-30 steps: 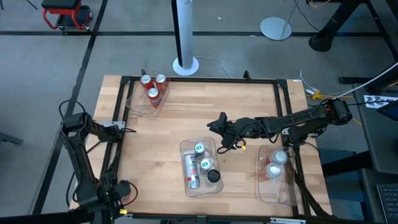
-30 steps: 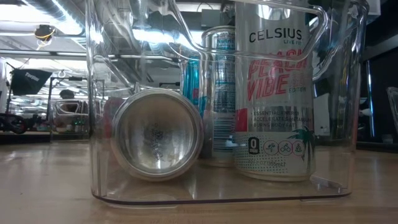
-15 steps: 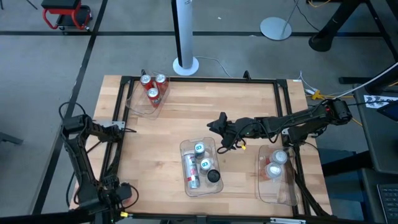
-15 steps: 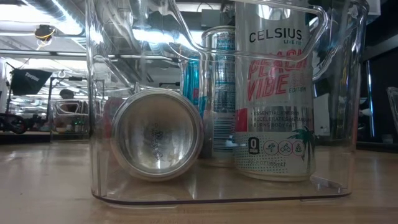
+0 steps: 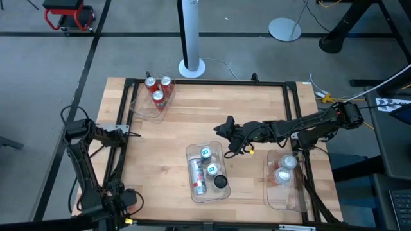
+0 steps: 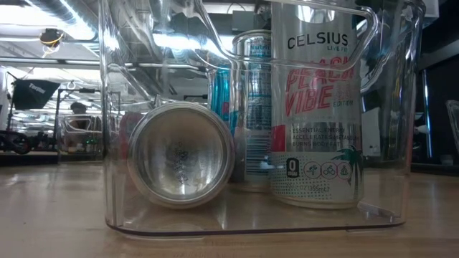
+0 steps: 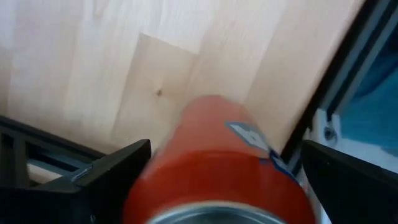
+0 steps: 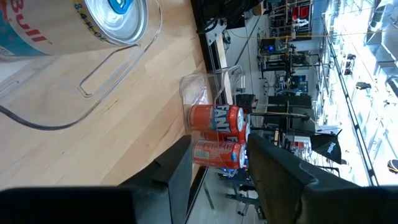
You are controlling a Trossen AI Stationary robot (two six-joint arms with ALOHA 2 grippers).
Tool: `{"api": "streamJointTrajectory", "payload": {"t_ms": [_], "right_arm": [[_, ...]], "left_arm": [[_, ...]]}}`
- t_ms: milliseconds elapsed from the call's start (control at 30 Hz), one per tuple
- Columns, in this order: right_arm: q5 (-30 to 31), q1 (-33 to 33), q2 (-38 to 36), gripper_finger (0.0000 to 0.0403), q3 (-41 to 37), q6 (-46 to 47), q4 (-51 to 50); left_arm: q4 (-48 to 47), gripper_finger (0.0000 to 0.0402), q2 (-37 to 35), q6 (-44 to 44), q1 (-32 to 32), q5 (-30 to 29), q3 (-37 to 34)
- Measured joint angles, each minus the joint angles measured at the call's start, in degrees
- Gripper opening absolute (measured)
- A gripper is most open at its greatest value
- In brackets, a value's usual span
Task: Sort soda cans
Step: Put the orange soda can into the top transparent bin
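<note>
Left gripper [image 7: 217, 180] at the bench's left edge, fingers wide open around a red can [image 7: 214, 168]. Three red cans [image 5: 158, 88] in the bin [image 5: 142, 108] at the far-left corner. Mixed cans [image 5: 205, 168] in the middle bin [image 5: 221, 192] by the near edge. Right gripper [image 5: 225, 129] over bench centre, just beyond that bin, fingers slightly apart, nothing held. Two silver-white cans [image 5: 284, 168] in the near-right bin [image 5: 286, 196].

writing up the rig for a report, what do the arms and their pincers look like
Both arms are dark, nearly black, built of slim jointed segments with thin cables running along them. The right pincer tapers to two flat black fingers. The left pincer shows the same matte black, blocky fingers. No markings or labels are visible.
</note>
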Motion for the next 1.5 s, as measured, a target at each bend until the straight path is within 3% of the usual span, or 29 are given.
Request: {"api": "streamJointTrajectory", "payload": {"t_ms": [367,667,833,1067,1333,1500], "right_arm": [[0.0,0.0,0.0,0.0154,0.0,0.0,0.0],[0.0,0.0,0.0,0.0154,0.0,0.1,-0.4],[0.0,0.0,0.0,0.0154,0.0,0.1,-0.4],[0.0,0.0,0.0,0.0154,0.0,0.1,-0.4],[0.0,0.0,0.0,0.0154,0.0,0.1,-0.4],[0.0,0.0,0.0,0.0154,0.0,0.0,-0.4]], "left_arm": [[-2.1,0.0400,0.0,1.3,0.0,0.1,0.0],[-2.1,0.0399,0.0,-3.8,0.0,0.3,0.0],[-1.4,0.0367,0.0,-2.6,0.0,5.6,0.0],[-1.6,0.0291,0.0,-3.2,0.1,6.8,0.0],[-5.5,0.0289,-0.1,-7.2,1.2,6.3,0.0],[-11.4,0.0289,-0.9,-6.7,5.4,2.9,-0.1]]}}
